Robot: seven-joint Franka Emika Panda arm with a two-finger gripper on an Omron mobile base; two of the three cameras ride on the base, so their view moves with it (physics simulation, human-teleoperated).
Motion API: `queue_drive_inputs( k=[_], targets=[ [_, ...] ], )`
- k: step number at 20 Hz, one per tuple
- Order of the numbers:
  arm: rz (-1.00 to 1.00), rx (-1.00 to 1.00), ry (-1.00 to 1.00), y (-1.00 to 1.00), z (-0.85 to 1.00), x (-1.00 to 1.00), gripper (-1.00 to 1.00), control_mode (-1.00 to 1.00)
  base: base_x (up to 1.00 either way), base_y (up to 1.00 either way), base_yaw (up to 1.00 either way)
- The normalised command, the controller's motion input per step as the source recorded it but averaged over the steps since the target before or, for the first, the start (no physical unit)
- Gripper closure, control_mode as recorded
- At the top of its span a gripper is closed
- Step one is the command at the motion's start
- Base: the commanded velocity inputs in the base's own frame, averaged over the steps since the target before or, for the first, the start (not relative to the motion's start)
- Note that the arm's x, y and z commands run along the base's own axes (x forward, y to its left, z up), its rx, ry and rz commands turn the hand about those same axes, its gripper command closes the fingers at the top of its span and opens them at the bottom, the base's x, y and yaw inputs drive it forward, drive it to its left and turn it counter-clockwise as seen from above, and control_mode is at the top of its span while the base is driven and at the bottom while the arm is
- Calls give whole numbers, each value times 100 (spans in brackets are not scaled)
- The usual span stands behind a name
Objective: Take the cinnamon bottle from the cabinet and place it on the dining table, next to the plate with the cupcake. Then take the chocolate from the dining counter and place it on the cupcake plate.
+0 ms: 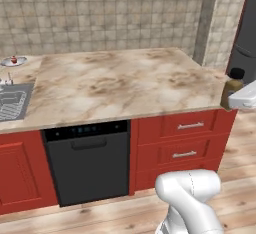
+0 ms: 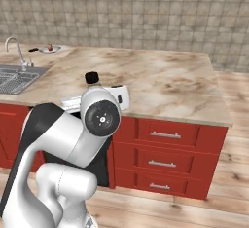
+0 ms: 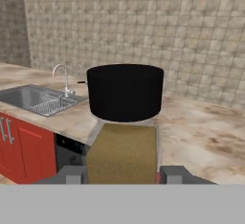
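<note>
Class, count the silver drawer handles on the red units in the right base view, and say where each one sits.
3, stacked right of the dishwasher: top handle, middle handle, bottom handle. The arm may hide others to the left.

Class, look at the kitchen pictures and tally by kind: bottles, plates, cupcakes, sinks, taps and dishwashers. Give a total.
Bottles: 1, the cinnamon bottle
Plates: 1, plate
Cupcakes: 1, cupcake
Sinks: 1, sink
Taps: 1, tap
Dishwashers: 1, dishwasher
Total: 6
</note>
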Motion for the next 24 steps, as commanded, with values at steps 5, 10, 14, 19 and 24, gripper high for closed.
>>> queue_drive_inputs(
  k=[5,10,14,19,24],
  targets=[
    [0,0,0,0,0,0,100,100,9,-100,18],
    [0,0,0,0,0,0,100,100,11,-100,17],
    [0,0,0,0,0,0,100,100,15,-100,16],
    [0,0,0,0,0,0,100,100,50,-100,15],
    [0,0,0,0,0,0,100,100,94,-100,11]
  ],
)
